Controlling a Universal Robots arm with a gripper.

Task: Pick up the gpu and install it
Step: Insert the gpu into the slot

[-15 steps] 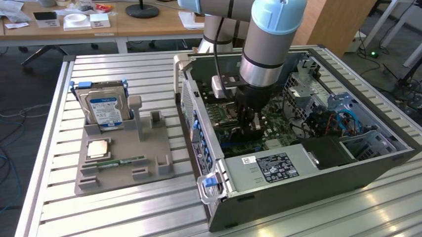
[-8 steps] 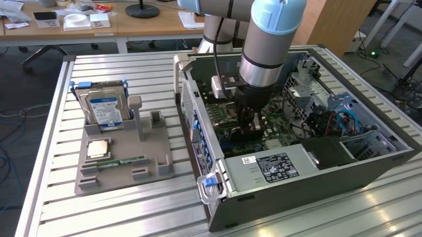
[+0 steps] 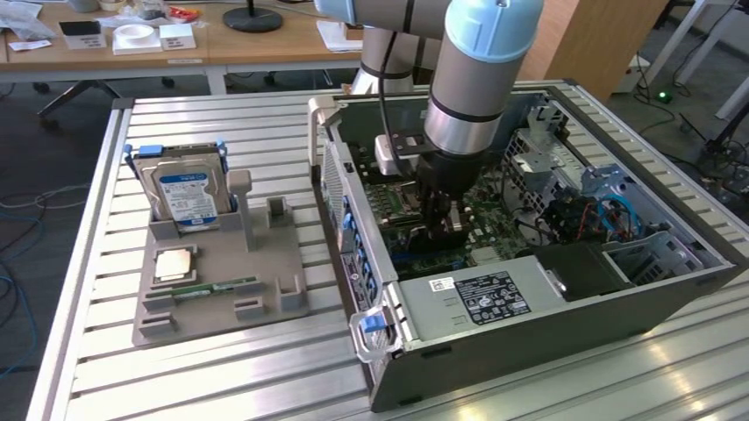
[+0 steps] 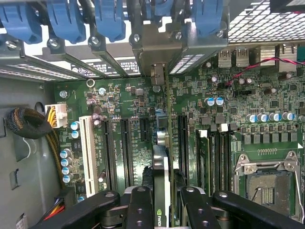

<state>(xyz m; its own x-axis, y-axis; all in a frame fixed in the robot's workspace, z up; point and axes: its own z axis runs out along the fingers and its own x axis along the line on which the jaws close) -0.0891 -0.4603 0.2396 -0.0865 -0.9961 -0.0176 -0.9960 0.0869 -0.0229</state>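
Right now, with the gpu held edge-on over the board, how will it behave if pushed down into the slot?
Probably stiff: the gpu is a thin rigid card, clamped between the fingers of the gripper. Likely light for its length. Being thin and upright, it may tilt or bind if it misses the slot on the motherboard; the board parts look fragile.

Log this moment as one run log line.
gripper: shut on gpu | place: inside case, over motherboard slots | gpu: edge-on, bracket at rear slot opening | hard drive: in holder
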